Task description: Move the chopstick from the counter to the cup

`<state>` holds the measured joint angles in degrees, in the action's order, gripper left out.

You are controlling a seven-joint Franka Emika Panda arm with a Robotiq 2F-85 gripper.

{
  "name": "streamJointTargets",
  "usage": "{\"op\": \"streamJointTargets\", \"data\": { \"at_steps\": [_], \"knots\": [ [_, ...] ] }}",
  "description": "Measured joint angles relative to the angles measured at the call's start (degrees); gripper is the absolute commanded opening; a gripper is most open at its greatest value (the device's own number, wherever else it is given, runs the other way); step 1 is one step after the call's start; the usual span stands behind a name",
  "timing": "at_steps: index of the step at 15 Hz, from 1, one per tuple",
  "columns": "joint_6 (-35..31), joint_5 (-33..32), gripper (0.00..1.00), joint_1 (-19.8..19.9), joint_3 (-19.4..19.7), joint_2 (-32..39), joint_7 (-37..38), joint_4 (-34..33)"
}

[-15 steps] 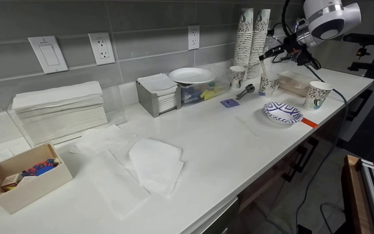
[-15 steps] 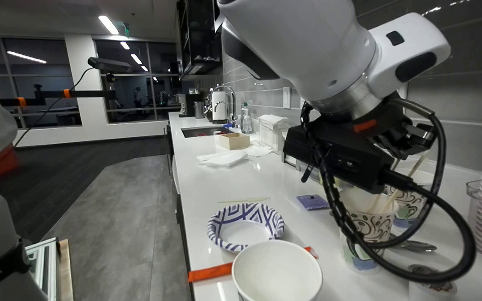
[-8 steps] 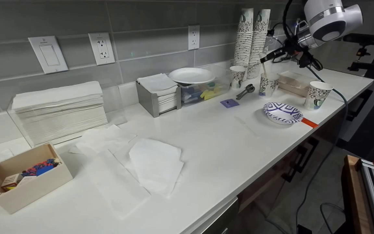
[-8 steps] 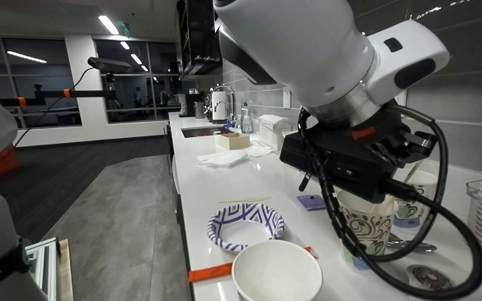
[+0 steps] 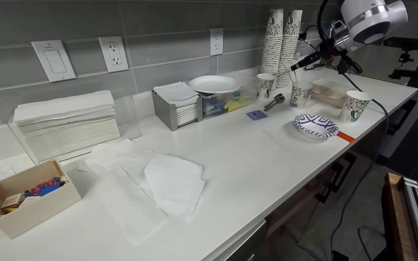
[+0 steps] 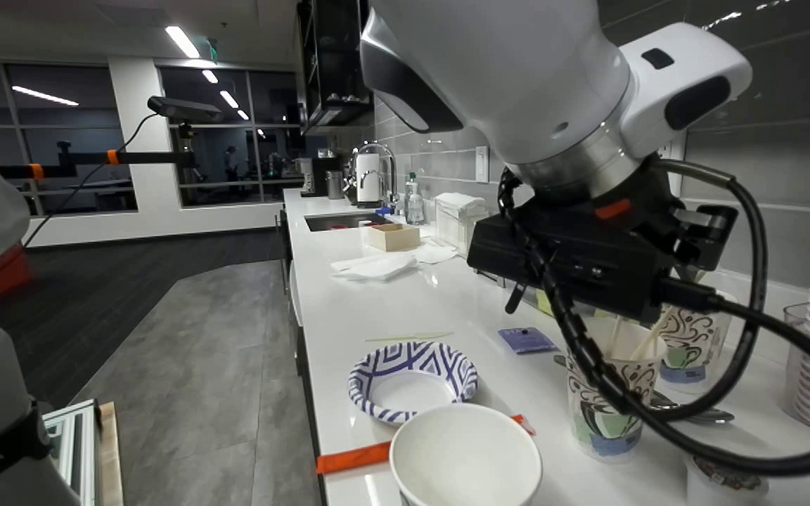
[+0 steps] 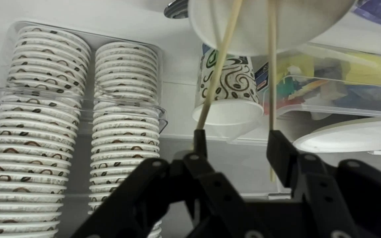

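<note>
Gripper [image 7: 236, 143] spread wide, I hold nothing: in the wrist view a plain gap lies between my fingertips [image 7: 199, 142], just below mid-frame. From the cup [image 7: 251, 33] at the top centre, one chopstick [image 7: 219, 62] slants down the frame and passes behind the fingertip on the left; a second chopstick [image 7: 273, 66] runs straight behind the fingertip on the right. Whether either touches me I cannot tell. Each has an end in the cup, so I take the placing as done and only my retreat as left, a careful one, since a snag could drag a chopstick or tip the cup.

In an exterior view, a loose stick [image 6: 410, 336] lies on the counter [image 6: 391, 309] at mid-frame, just beyond the bowl [image 6: 408, 390]. It is too thin to name surely; if it is the chopstick meant, I would have that one to fetch. My arm [image 6: 510, 77] slants from the top of the frame and bends at the upper right, its black housing [image 6: 567, 267] tilted above the cup.

In an exterior view, my wrist [image 5: 367, 18] is at the upper right, and the gripper points left from it, pitched slightly downward, its tips above the cup's rim and apart from it.
</note>
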<state>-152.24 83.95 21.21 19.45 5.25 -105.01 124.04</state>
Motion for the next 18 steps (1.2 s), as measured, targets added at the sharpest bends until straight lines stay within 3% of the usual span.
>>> {"op": "streamJointTargets", "data": {
  "at_steps": [2,3,7,12,14,18],
  "knots": [
    [0.4,-3.5,0.98,0.0,0.0,-1.6,1.3,0.7],
    [0.7,-5.5,1.0,0.0,0.0,-2.6,2.3,1.2],
    [0.8,-16.9,1.0,0.0,0.0,-6.9,8.8,3.2],
    [-1.7,-40.0,1.0,0.5,-0.5,-12.3,25.3,6.4],
    [-1.6,-49.4,1.0,4.4,-4.0,-14.0,32.2,7.9],
    [3.5,-67.7,1.0,20.6,-18.4,-17.0,45.9,10.2]
  ]
}}
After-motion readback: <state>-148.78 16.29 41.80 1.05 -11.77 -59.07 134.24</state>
